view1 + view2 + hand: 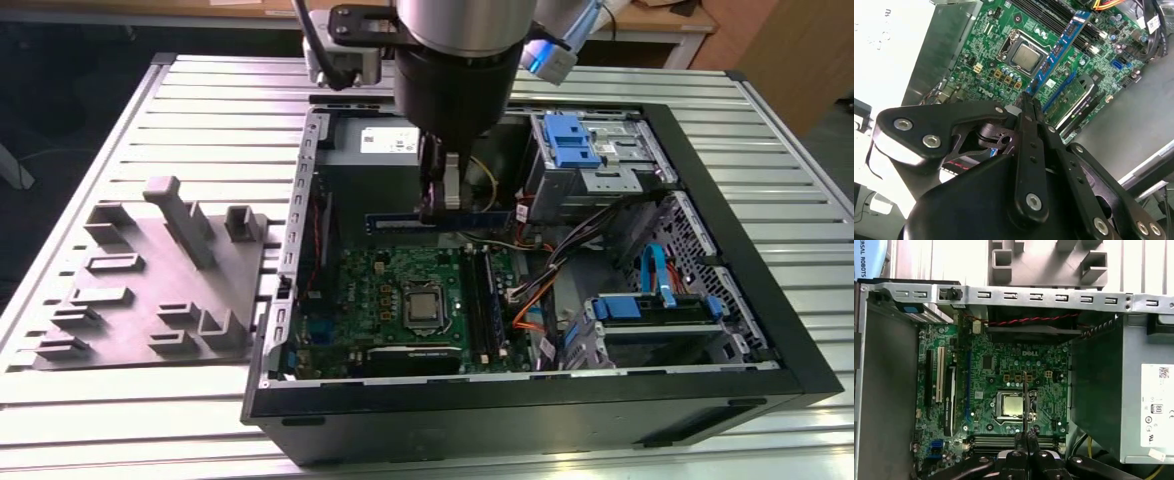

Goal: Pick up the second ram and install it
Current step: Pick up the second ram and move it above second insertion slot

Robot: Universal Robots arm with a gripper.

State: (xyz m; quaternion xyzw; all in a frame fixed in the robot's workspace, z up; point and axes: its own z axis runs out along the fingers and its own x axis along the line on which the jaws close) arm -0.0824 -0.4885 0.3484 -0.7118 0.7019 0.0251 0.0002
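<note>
A slatted metal table (200, 100) carries an open computer case (534, 400), which takes up most of the middle and the exterior view's right. The robot arm (454, 70) reaches down into the case from the far side. On the exterior view's left, just beside the case, lies a grey plastic tray (147, 290) with upright ribs. Inside the case a green circuit board (360, 285) lies flat on the floor, with a boxy power supply (380, 140) at its far side.

The gripper (445, 208) hangs over the far part of the board, and its fingers are pressed together on the second ram (483, 215), pinching it near its middle. The stick is held level and edge-down in the air, clear of the board, its two ends sticking out to the exterior view's left and right of the fingers. In the second wrist view it shows as a blue strip with dark chips (1061, 42); in the first wrist view it shows edge-on as a thin line (1025, 395) over the square processor (1011, 405). Long black slots (487, 310) run beside the processor on the exterior view's right
</note>
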